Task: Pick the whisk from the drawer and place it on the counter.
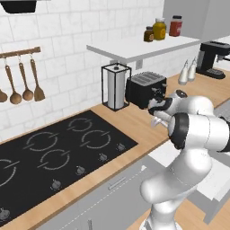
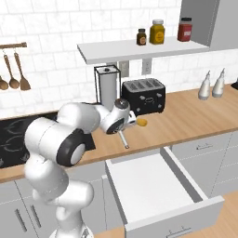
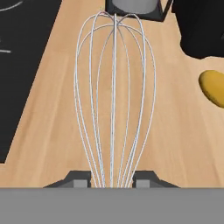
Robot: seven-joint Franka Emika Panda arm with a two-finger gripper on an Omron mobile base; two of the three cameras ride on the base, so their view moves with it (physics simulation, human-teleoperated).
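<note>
step: placing | gripper point(image 3: 112, 183) closed on whisk point(image 3: 114, 96), held over counter point(image 3: 52, 131) just in front of toaster point(image 2: 143, 95) | I'd lower gently, clear of yellow lump point(image 3: 212, 87), then release

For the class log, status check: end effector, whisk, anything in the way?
End effector shut on whisk, over counter. Drawer open. Yellow lump and toaster near drop spot.
</note>
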